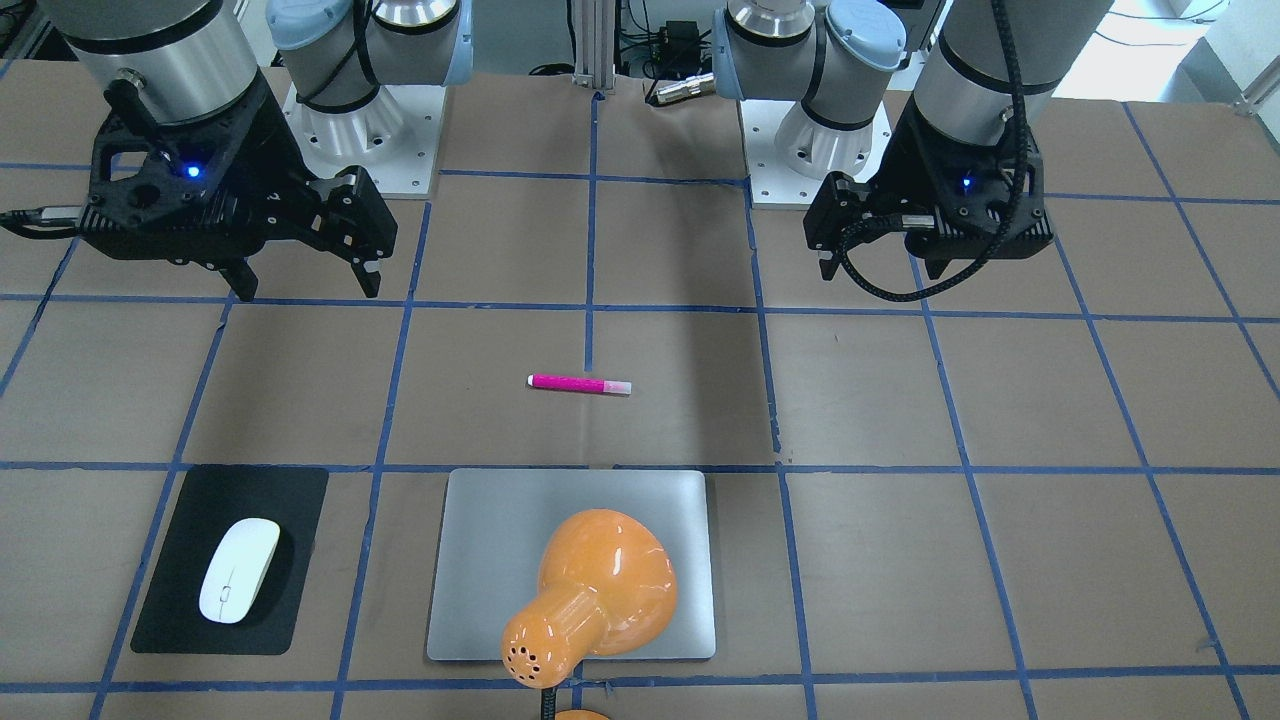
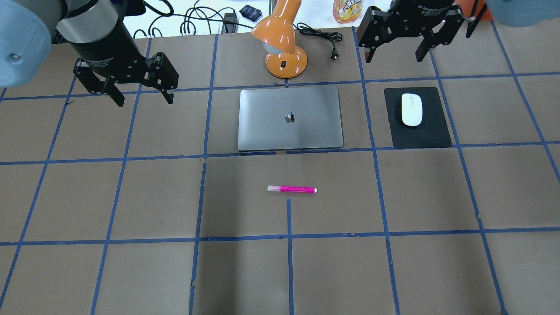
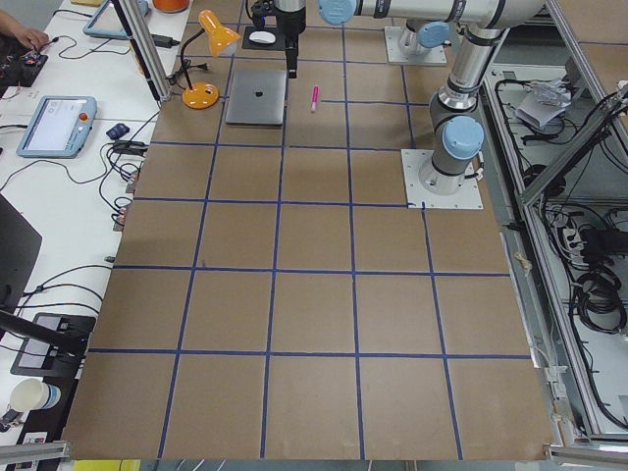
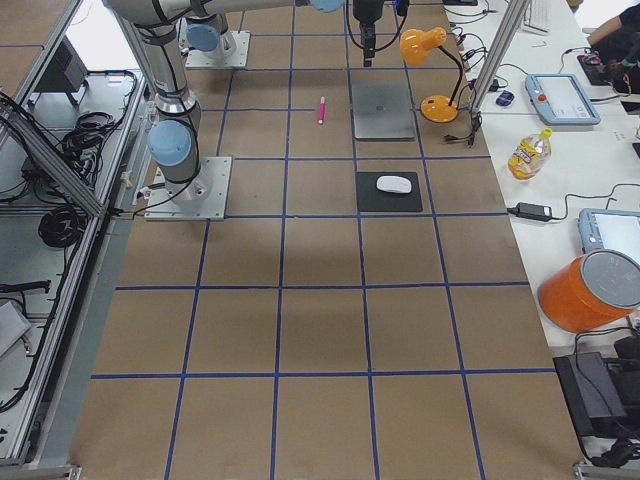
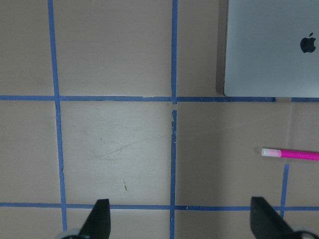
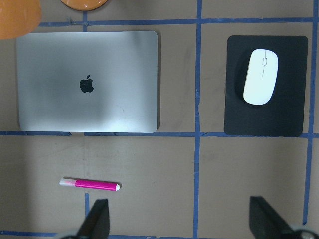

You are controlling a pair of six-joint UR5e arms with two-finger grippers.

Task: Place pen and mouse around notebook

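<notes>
The pink pen [image 2: 292, 189] lies flat on the brown table, a short way on the robot's side of the silver notebook [image 2: 267, 118]. To the notebook's right, the white mouse [image 2: 411, 109] rests on a black mat [image 2: 433, 135]. My left gripper [image 2: 144, 99] hovers open and empty to the left of the notebook. My right gripper [image 2: 393, 57] hangs open and empty on my side of the mouse. The left wrist view shows the pen [image 5: 291, 154] and a notebook corner [image 5: 271, 47]. The right wrist view takes in the notebook [image 6: 50, 99], the mouse [image 6: 260, 76] and the pen [image 6: 89, 184].
An orange desk lamp [image 2: 282, 39] stands behind the notebook, its head leaning over it [image 1: 600, 590]. Its cord and plug [image 2: 333, 54] lie to the right. A bottle [image 2: 348, 8] stands past the table's far edge. Blue tape lines grid the tabletop.
</notes>
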